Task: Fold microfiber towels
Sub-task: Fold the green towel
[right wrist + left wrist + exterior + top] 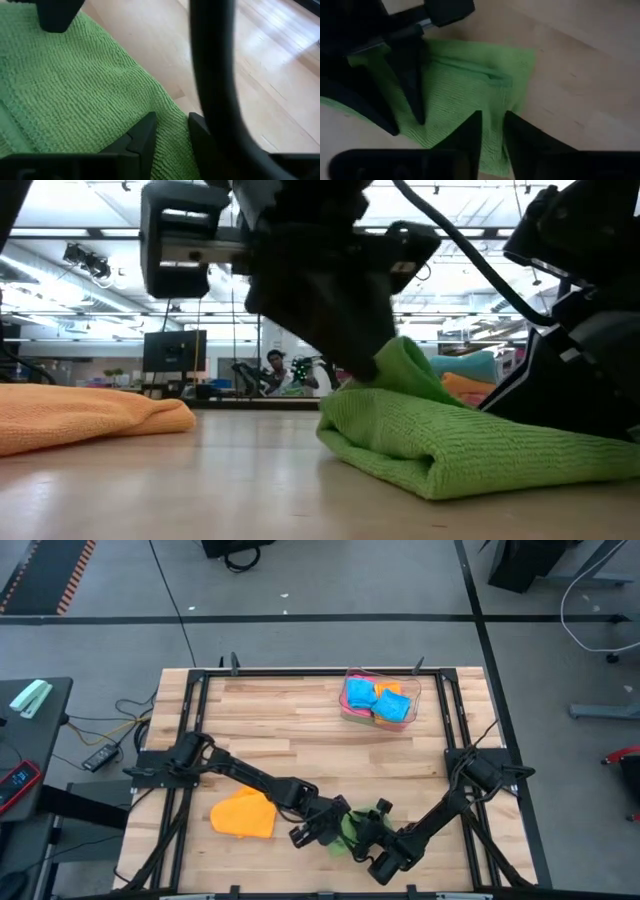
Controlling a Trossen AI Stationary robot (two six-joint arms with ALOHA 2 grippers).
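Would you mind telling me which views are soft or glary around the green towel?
Low view: the green towel is fairly sharp, the dark arm above it blurred, ceiling lights bright behind. Left wrist view: towel soft throughout. Right wrist view: weave crisp, glare streaks on the table.

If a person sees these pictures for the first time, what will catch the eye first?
Both dark arms meet over a green towel at the table's near edge, where the left gripper and right gripper stand with jaws slightly apart above the cloth. Left of it lies an orange towel. At the far right of the table, a clear tray holds blue and orange towels.
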